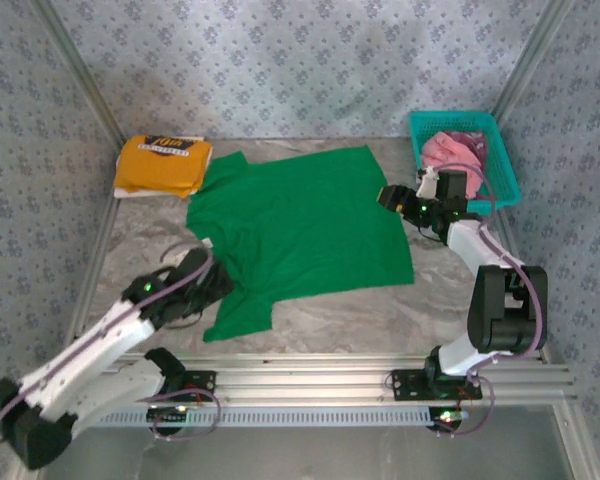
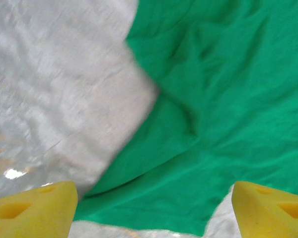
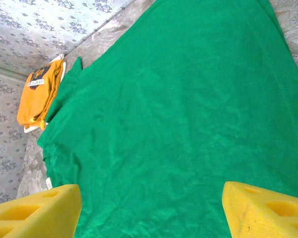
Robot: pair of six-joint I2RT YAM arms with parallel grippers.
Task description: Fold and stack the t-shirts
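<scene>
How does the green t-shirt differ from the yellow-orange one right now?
The green t-shirt lies spread open across the middle of the table; the yellow-orange t-shirt sits folded compactly at the far left corner. The green one is plain; the yellow-orange one carries dark print. Spread out, the green one covers far more surface than the yellow-orange one. Both are cloth tees on the table.

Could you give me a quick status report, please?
Left gripper open, right gripper open, both empty. Green t-shirt spread out, unfolded. Pink t-shirt in basket. Nothing obstructing.
</scene>
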